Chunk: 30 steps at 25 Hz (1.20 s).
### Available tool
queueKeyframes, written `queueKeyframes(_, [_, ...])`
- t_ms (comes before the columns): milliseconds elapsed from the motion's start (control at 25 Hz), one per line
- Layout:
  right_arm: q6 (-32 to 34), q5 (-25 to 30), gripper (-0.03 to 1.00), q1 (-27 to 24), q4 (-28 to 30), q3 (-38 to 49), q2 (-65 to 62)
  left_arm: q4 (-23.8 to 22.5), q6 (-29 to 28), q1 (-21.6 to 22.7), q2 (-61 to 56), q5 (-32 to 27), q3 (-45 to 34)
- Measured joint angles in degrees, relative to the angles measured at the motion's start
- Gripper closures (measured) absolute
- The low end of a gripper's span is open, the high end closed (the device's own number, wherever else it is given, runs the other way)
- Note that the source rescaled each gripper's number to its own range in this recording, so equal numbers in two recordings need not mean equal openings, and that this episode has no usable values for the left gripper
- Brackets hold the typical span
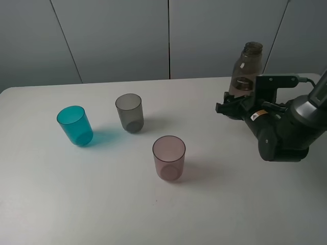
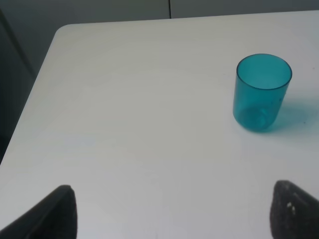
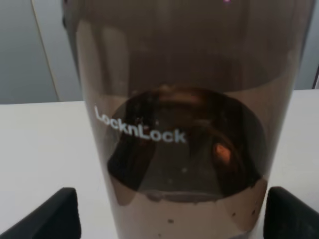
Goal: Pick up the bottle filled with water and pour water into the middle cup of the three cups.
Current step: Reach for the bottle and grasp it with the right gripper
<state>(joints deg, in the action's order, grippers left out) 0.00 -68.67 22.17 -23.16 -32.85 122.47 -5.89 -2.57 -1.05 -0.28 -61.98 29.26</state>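
The bottle is tall, smoky brown-grey, uncapped, and stands at the table's far right. In the right wrist view the bottle fills the picture, with white print on it. My right gripper has its jaws on either side of the bottle's lower part, and a gap shows beside one finger, so it is open. Of the three cups, the smoky grey middle cup stands upright well to the left of the bottle. The teal cup is further left and the pinkish-mauve cup nearer the front. My left gripper is open over bare table.
In the left wrist view the teal cup stands ahead of the left gripper. The white table ends at a rounded far-left corner. A grey panelled wall runs behind the table.
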Motion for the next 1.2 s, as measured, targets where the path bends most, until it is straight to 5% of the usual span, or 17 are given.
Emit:
queueKeyframes(200, [0.0, 0.0, 0.13, 0.0, -0.4, -0.19, 0.0, 0.0, 0.0, 0.0, 0.0, 0.0, 0.0])
queueKeyframes(320, [0.0, -0.28, -0.01, 0.0, -1.38, -0.61, 0.53, 0.0, 0.0, 0.0, 0.0, 0.0, 0.0])
queueKeyframes(1200, [0.0, -0.41, -0.03, -2.32, -1.77, -4.97, 2.92, 0.0, -0.1, 0.0, 0.0, 0.0, 0.0])
